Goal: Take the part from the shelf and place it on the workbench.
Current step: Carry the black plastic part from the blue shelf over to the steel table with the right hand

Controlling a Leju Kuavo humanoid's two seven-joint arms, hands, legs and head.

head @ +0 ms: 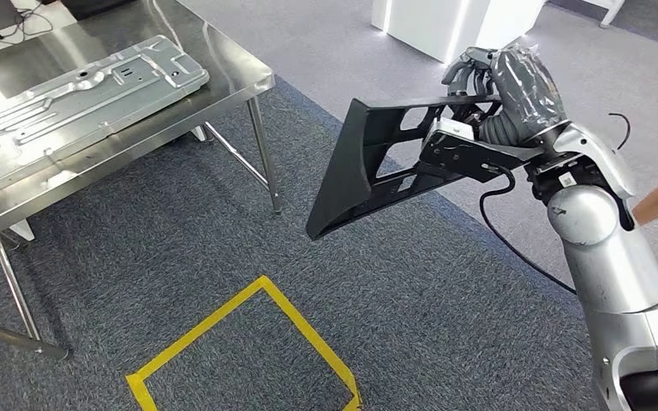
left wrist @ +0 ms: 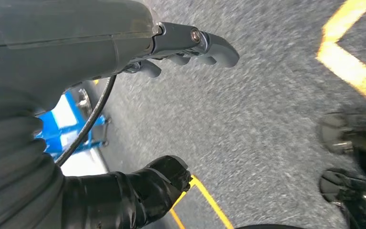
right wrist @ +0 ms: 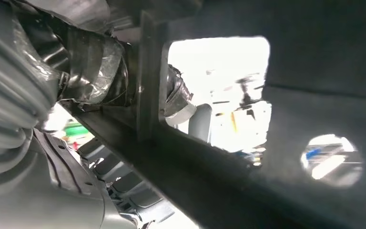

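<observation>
While held by the right hand (head: 495, 86), the black part (head: 368, 171) hangs above carpet.

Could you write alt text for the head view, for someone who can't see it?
The right robot hand holds a black part in the air above grey carpet. To its left stands a steel workbench with a metal panel lying on it. A yellow tape square marks the floor in front.
</observation>
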